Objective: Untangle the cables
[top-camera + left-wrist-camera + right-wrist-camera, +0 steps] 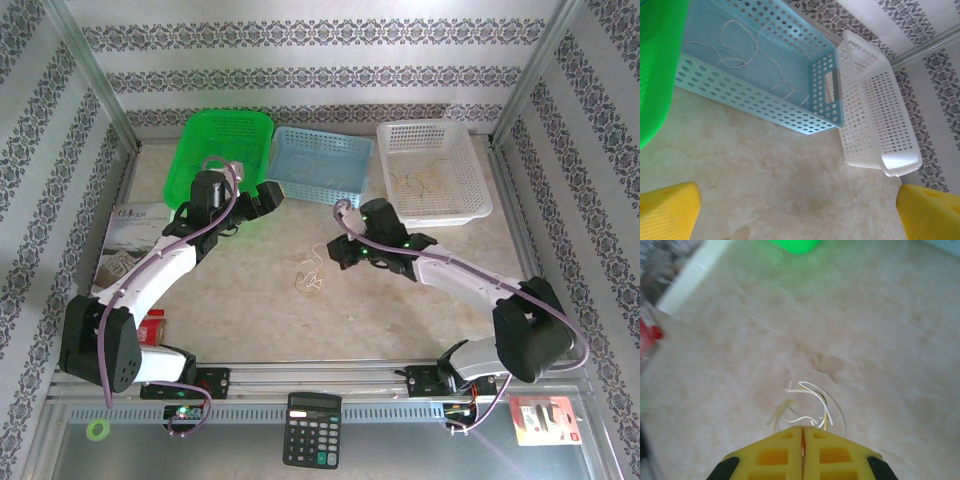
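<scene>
From above we see the cables [311,273] lying as a small pale tangle on the bare table [250,300], about midway between the two arms. The right gripper [337,257] is just beside them, reaching in from their right. The right wrist camera adds the detail: the yellow fingers [775,455] are pressed together. A thin orange line runs down the seam between them, so they seem to pinch one strand, though the close view is soft. White and yellow-orange loops curl on the table just ahead of the tips.

The left gripper [271,195] hangs near the gap between the green basket [215,130] and the blue basket [345,150], well apart from the tangle. Its own camera shows both yellow fingertips [665,212] at the frame's lower corners, spread wide with only table between them. It also shows a whitish strand [737,47] looped inside the blue basket. The overhead view shows thin wires [420,183] in the white basket [475,170].
</scene>
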You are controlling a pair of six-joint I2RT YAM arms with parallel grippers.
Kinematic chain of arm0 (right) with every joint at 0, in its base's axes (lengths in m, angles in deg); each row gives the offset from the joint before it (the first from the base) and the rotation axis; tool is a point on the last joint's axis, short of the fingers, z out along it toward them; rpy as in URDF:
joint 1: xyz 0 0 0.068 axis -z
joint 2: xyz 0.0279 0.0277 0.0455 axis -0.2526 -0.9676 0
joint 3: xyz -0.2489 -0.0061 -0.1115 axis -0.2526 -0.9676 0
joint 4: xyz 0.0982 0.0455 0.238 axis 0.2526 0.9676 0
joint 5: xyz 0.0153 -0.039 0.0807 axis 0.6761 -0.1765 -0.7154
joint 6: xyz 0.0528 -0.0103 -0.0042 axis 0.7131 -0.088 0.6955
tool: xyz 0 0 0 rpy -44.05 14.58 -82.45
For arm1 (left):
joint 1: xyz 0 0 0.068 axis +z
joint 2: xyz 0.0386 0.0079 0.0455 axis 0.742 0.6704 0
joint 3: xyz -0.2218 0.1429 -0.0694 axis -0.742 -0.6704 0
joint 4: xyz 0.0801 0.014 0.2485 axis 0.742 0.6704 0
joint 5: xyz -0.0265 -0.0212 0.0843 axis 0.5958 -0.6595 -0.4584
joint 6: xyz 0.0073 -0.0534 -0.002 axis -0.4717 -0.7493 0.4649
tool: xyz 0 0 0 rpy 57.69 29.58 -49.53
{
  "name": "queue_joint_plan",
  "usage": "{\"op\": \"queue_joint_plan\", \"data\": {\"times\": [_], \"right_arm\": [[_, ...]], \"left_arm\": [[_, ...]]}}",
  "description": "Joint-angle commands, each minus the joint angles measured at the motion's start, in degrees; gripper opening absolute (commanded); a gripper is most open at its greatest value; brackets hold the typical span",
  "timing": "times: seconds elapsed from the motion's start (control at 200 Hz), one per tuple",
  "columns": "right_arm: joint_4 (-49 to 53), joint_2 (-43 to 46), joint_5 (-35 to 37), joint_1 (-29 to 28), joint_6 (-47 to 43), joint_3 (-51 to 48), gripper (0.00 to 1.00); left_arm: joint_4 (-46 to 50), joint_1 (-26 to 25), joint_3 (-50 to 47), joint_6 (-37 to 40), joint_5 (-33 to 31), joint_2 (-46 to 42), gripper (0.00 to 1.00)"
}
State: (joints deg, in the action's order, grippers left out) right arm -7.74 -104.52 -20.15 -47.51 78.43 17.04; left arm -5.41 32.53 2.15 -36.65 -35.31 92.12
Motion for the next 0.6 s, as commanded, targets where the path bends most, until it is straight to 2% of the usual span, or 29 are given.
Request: {"op": "queue_joint_plan", "data": {"times": [0.0, 0.255, 0.44, 0.595], "right_arm": [[-2.69, 0.85, -10.94, 2.33, 3.58, 1.27, 0.00], [-6.06, 1.81, -13.07, 4.73, 7.61, 3.76, 0.00], [-7.71, 2.44, -12.36, 5.37, 9.65, 5.19, 0.00], [-9.05, 2.57, -12.82, 5.59, 11.34, 6.60, 0.00]], "left_arm": [[-4.96, -0.61, 1.37, -0.45, 4.65, -0.86, 1.00], [-13.40, -1.35, -2.14, 0.41, 14.88, 2.30, 1.00], [-19.40, -2.26, -6.78, 2.93, 18.14, 4.47, 0.99], [-19.70, -4.56, -8.50, 7.70, 19.11, 5.97, 0.97]]}}
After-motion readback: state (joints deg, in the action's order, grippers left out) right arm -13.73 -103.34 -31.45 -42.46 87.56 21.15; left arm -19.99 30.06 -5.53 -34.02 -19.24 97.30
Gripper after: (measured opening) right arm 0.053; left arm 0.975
